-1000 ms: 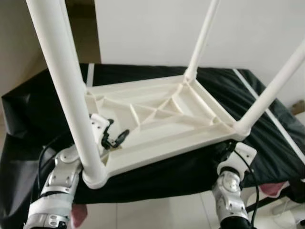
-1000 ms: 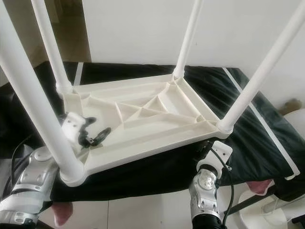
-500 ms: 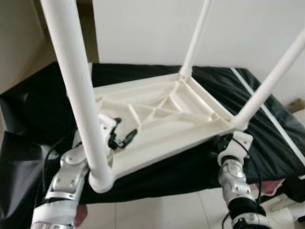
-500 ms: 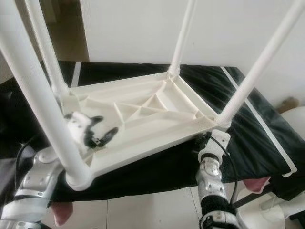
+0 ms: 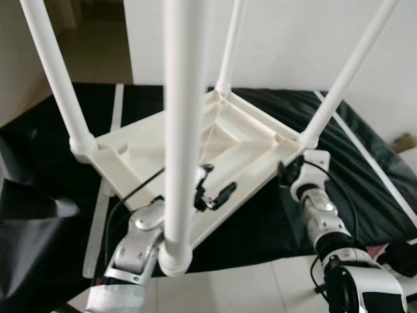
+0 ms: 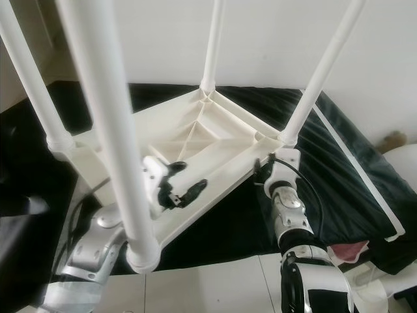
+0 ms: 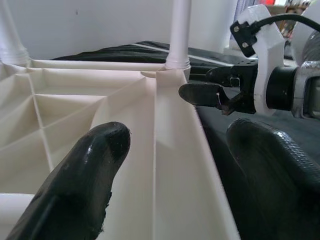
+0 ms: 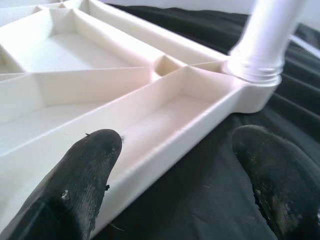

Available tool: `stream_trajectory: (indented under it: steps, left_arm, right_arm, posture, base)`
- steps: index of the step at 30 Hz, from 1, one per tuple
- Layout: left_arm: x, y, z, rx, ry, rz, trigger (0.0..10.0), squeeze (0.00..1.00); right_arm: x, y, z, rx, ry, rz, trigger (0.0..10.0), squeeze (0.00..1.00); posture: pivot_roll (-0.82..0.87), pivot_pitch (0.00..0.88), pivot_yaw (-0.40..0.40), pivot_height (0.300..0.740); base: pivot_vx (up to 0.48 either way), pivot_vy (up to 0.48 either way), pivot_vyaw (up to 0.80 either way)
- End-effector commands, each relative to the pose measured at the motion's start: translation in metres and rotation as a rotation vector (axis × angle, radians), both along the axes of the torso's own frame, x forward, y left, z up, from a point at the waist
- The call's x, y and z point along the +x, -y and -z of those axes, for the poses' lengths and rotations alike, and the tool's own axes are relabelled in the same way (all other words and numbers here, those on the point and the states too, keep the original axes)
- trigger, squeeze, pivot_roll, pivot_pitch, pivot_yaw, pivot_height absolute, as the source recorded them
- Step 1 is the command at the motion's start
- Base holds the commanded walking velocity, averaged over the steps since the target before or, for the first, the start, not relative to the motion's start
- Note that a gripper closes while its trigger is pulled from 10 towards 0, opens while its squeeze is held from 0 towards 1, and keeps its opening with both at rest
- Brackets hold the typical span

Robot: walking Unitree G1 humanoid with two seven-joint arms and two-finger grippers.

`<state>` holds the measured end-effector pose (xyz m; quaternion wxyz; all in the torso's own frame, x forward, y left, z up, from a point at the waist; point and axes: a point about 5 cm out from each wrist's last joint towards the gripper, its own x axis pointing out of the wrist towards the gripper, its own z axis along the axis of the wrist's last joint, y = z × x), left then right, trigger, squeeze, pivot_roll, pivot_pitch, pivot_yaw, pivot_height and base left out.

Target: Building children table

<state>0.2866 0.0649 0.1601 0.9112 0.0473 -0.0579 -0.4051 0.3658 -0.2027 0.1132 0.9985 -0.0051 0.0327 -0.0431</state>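
Table [image 5: 215, 140] upside down, all 4 legs [image 5: 182, 130] fitted; left hand [image 5: 212, 192] & right hand [image 6: 264, 166] open astride rim. Left: flip upright.

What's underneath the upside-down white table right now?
A black cloth lies beneath the table, spreading out past its edges. Both grippers straddle the table's near rim. What the cloth rests on is covered and cannot be seen.
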Motion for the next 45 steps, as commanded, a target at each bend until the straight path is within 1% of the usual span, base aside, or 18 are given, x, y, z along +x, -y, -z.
stream_trajectory:
  steps: [1, 5, 8, 11, 13, 20, 21, 22, 24, 30, 34, 35, 36, 38, 40, 42, 44, 45]
  left_arm:
    - [0.003, 0.003, -0.002, -0.001, 0.006, -0.068, 10.0, 0.00]
    - [0.006, 0.005, -0.005, 0.020, 0.027, -0.056, 10.0, 0.00]
    - [0.008, -0.002, -0.005, 0.048, 0.034, -0.061, 10.0, 0.00]
    - [0.012, -0.016, -0.005, 0.097, 0.051, -0.074, 10.0, 0.00]
    - [0.015, -0.031, -0.003, 0.164, 0.069, -0.070, 10.0, 0.00]
    - [0.017, -0.042, -0.001, 0.220, 0.059, -0.058, 10.0, 0.00]
    - [0.017, -0.050, 0.001, 0.248, 0.056, -0.041, 10.0, 0.00]
    - [0.017, -0.050, 0.001, 0.248, 0.056, -0.041, 10.0, 0.00]
    - [0.015, -0.066, 0.004, 0.289, 0.037, -0.005, 10.0, 0.00]
    - [0.011, -0.076, 0.003, 0.281, 0.007, 0.022, 10.0, 0.00]
    - [0.000, -0.092, -0.006, 0.210, -0.039, 0.090, 10.0, 0.00]
    - [0.000, -0.092, -0.006, 0.210, -0.039, 0.090, 10.0, 0.00]
    - [-0.007, -0.090, -0.010, 0.178, -0.046, 0.130, 10.0, 0.00]
    - [-0.007, -0.090, -0.010, 0.178, -0.046, 0.130, 10.0, 0.00]
    - [-0.021, -0.082, -0.016, 0.122, -0.052, 0.197, 10.0, 0.00]
    - [-0.021, -0.082, -0.016, 0.122, -0.052, 0.197, 10.0, 0.00]
    - [-0.022, -0.076, -0.019, 0.082, -0.046, 0.187, 10.0, 0.00]
    - [-0.021, -0.071, -0.022, 0.027, -0.059, 0.171, 10.0, 0.00]
  right_arm:
    - [0.000, 0.003, 0.002, -0.015, -0.011, 0.008, 10.0, 0.00]
    - [0.002, 0.002, -0.002, -0.007, 0.006, 0.022, 10.0, 0.00]
    - [0.000, 0.006, -0.002, -0.006, 0.026, 0.042, 10.0, 0.00]
    - [-0.006, 0.016, 0.000, -0.010, 0.056, 0.090, 10.0, 0.00]
    - [-0.015, 0.025, 0.005, -0.004, 0.078, 0.135, 10.0, 0.00]
    - [-0.023, 0.031, 0.009, -0.004, 0.093, 0.158, 10.0, 0.00]
    - [-0.030, 0.035, 0.014, -0.006, 0.092, 0.176, 10.0, 0.00]
    - [-0.030, 0.035, 0.014, -0.006, 0.092, 0.176, 10.0, 0.00]
    - [-0.045, 0.041, 0.024, -0.006, 0.085, 0.217, 10.0, 0.00]
    - [-0.053, 0.041, 0.031, -0.008, 0.081, 0.241, 10.0, 0.00]
    - [-0.059, 0.032, 0.039, 0.014, 0.068, 0.256, 10.0, 0.00]
    - [-0.059, 0.032, 0.039, 0.014, 0.068, 0.256, 10.0, 0.00]
    - [-0.057, 0.026, 0.040, 0.011, 0.055, 0.218, 10.0, 0.00]
    - [-0.057, 0.026, 0.040, 0.011, 0.055, 0.218, 10.0, 0.00]
    - [-0.050, 0.017, 0.042, 0.028, 0.024, 0.139, 10.0, 0.00]
    - [-0.050, 0.017, 0.042, 0.028, 0.024, 0.139, 10.0, 0.00]
    - [-0.046, 0.012, 0.042, 0.030, 0.005, 0.094, 10.0, 0.00]
    - [-0.043, 0.007, 0.042, 0.032, -0.013, 0.045, 10.0, 0.00]
  posture:
    - [0.17, 0.000, -0.122, 0.740]
    - [0.18, 0.000, -0.124, 0.740]
    - [0.18, 0.000, -0.125, 0.740]
    - [0.17, 0.000, -0.123, 0.740]
    - [0.17, 0.000, -0.121, 0.740]
    - [0.16, 0.000, -0.111, 0.740]
    - [0.15, 0.000, -0.106, 0.740]
    - [0.15, 0.000, -0.106, 0.740]
    - [0.14, 0.000, -0.097, 0.740]
    - [0.13, 0.000, -0.090, 0.740]
    - [0.12, 0.000, -0.084, 0.740]
    - [0.12, 0.000, -0.084, 0.740]
    - [0.13, 0.000, -0.085, 0.740]
    - [0.13, 0.000, -0.085, 0.740]
    - [0.15, 0.000, -0.096, 0.740]
    - [0.15, 0.000, -0.096, 0.740]
    - [0.15, 0.000, -0.096, 0.740]
    - [0.15, 0.000, -0.097, 0.740]
  base:
    - [0.000, 0.000, 0.00]
    - [0.000, 0.000, 0.00]
    - [0.000, 0.000, 0.00]
    - [0.000, 0.000, 0.00]
    - [0.000, 0.000, 0.00]
    - [0.000, 0.000, 0.00]
    - [0.000, 0.000, 0.00]
    - [0.000, 0.000, 0.00]
    - [0.000, 0.000, 0.00]
    - [0.000, 0.000, 0.00]
    - [0.000, 0.000, 0.00]
    - [0.000, 0.000, 0.00]
    - [0.000, 0.000, 0.00]
    - [0.000, 0.000, 0.00]
    - [0.000, 0.000, 0.00]
    - [0.000, 0.000, 0.00]
    - [0.000, 0.000, 0.00]
    - [0.000, 0.000, 0.00]
